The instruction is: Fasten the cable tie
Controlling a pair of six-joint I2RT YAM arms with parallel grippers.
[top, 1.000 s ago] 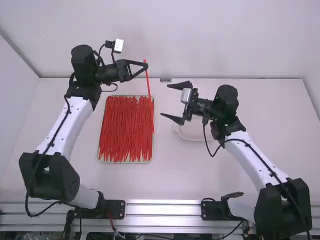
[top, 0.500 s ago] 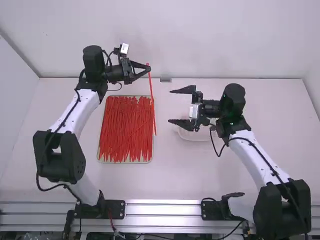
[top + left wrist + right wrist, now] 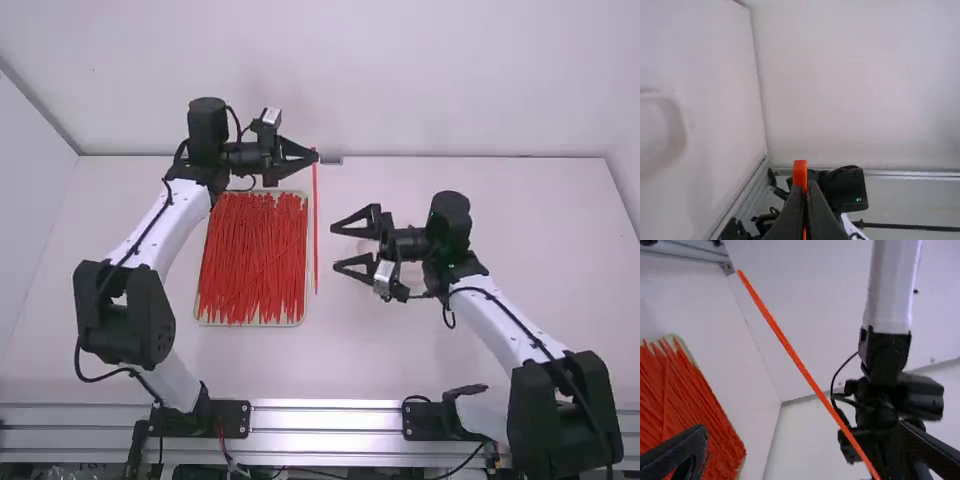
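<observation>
Left pincer (image 3: 310,155) pinches a thin red plastic cable tie (image 3: 315,225) — dangling, seemingly upright, beside the spread right pincer (image 3: 335,248).

You've got left gripper (image 3: 308,156), right gripper (image 3: 335,247) — so two — one tray (image 3: 250,324), one raised cable tie (image 3: 314,220), plus a pile (image 3: 250,255) too dense to count.

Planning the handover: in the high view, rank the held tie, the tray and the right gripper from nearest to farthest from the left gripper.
1. The held tie, in the left gripper.
2. The tray, on the table's left.
3. The right gripper, right of middle.
</observation>
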